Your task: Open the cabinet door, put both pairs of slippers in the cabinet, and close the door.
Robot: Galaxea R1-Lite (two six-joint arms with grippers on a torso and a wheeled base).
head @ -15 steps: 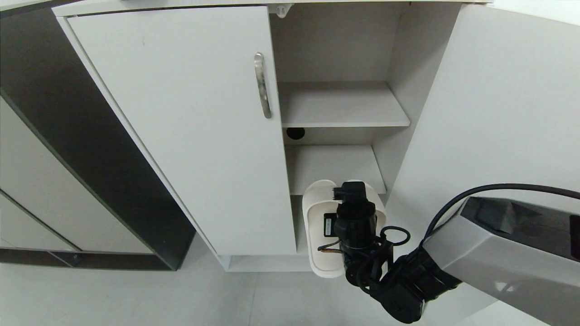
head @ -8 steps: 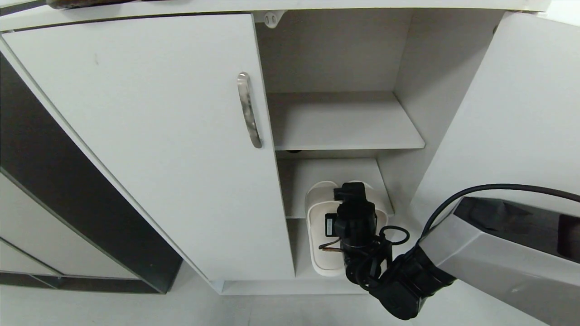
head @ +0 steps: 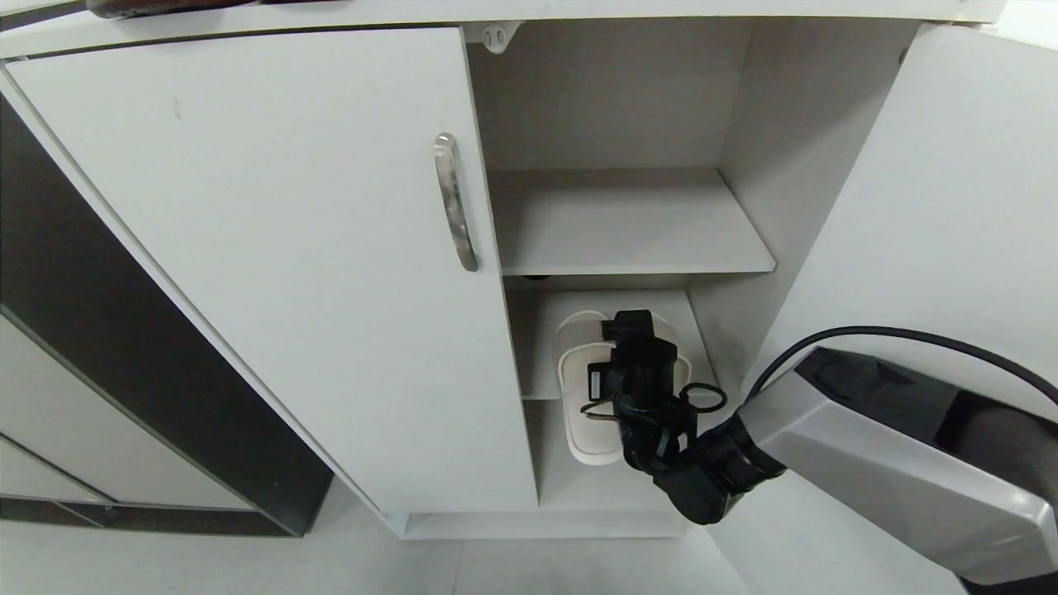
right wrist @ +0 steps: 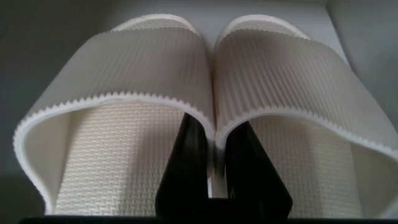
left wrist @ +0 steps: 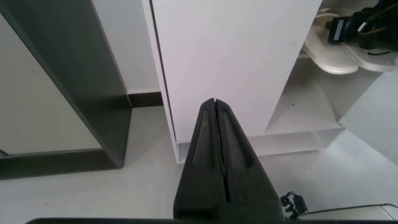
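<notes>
Right gripper (right wrist: 211, 171) pinched shut on the slippers (right wrist: 146, 118) at their touching inner straps, so one grip carries both | toes-first over middle shelf (head: 661, 318), heels overhanging near edge | right door (head: 926, 207) swung open for access | left gripper (left wrist: 214, 146) closed, empty, parked near left door (left wrist: 217, 50)

Our left hand (left wrist: 214, 102), fingers pressed together, hangs above the floor (left wrist: 93, 193) facing the closed cabinet door (left wrist: 224, 50); pale slippers (left wrist: 333, 59) lie beyond.

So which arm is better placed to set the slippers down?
Right. The right gripper is shut on the slippers at the lower shelf; the left gripper hangs shut outside the closed door.
</notes>
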